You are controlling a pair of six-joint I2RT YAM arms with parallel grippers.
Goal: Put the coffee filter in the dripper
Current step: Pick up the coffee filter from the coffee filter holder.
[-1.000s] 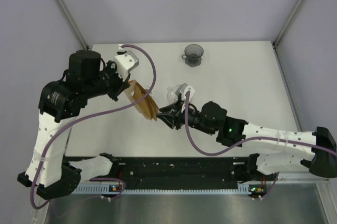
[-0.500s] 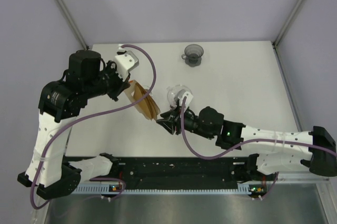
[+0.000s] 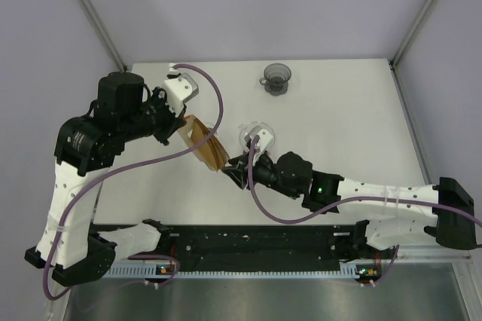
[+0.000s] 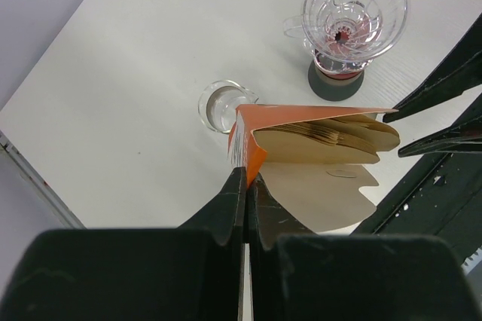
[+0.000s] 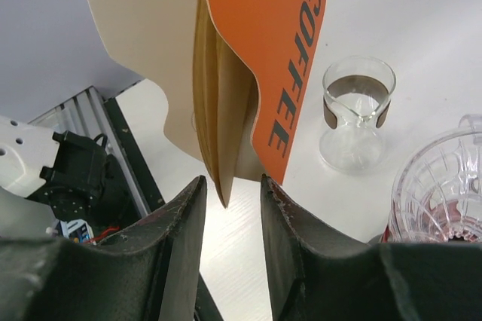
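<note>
My left gripper is shut on the corner of an orange and tan filter box, holding it in the air above the table. A stack of brown coffee filters sticks out of the box's open mouth. My right gripper is open, its tips on either side of the filters' lower edge without pinching them. In the top view it sits at the box's near right end. The clear glass dripper stands empty on a dark base just beyond the box.
A small glass carafe stands on the table under the box. A dark grey cup sits at the table's far edge. The black rail runs along the near edge.
The right gripper has moved left toward the box's open mouth and its jaws have narrowed slightly around the filters' edge. The left arm and box have stayed still.
</note>
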